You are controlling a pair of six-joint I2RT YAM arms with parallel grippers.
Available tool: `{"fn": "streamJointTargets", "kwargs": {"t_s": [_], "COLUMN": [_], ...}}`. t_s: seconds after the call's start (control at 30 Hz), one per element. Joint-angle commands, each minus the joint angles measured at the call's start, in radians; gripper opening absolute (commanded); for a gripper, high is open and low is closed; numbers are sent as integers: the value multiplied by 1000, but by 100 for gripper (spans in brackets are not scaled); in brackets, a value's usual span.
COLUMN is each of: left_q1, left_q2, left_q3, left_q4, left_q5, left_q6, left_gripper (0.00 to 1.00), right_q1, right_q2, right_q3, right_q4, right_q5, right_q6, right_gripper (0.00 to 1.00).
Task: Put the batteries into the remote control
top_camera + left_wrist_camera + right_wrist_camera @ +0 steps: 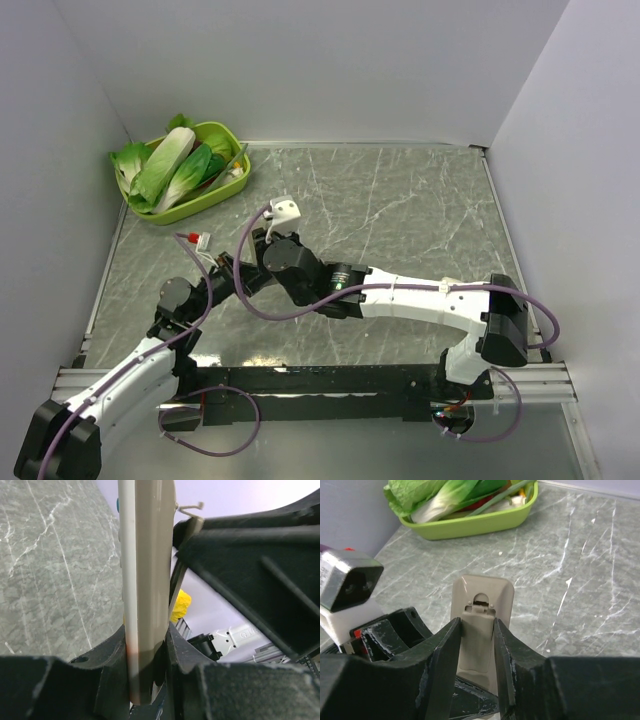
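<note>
The remote control (147, 580) stands edge-on in the left wrist view, its white face to the left and its grey-brown back to the right. My left gripper (147, 640) is shut on its lower end. In the right wrist view the remote's grey-brown back (482, 587) faces the camera. My right gripper (477, 622) is opening around the battery cover (477, 635), one jaw against each side. In the top view the two grippers meet mid-table, left (240, 275) and right (268, 245), and they hide the remote. The batteries are out of view.
A lime-green tray (215, 198) of leafy vegetables sits at the back left corner, also seen in the right wrist view (470, 527). The left wrist camera block (345, 580) hangs close beside the right jaws. Walls enclose the marble table (420, 210) on three sides.
</note>
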Motion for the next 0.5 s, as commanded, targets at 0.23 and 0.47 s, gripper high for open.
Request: {"fn": "streamJointTargets", "kwargs": {"t_s": [0.23,0.47], "left_q1": [-1,-1], "left_q2": [-23,-16], "left_q3": [25,12], "left_q4": [138,159], "left_q5": [-17,-19], "left_q6": [-39,-65], "left_gripper": [2,2], "right_q1": [9,3], "right_q2": [25,-7], "right_q3": [20,28], "right_q4": [-36,11], "right_q5": [-1,-29], "right_q6": [1,-97], "right_gripper": [55,77]}}
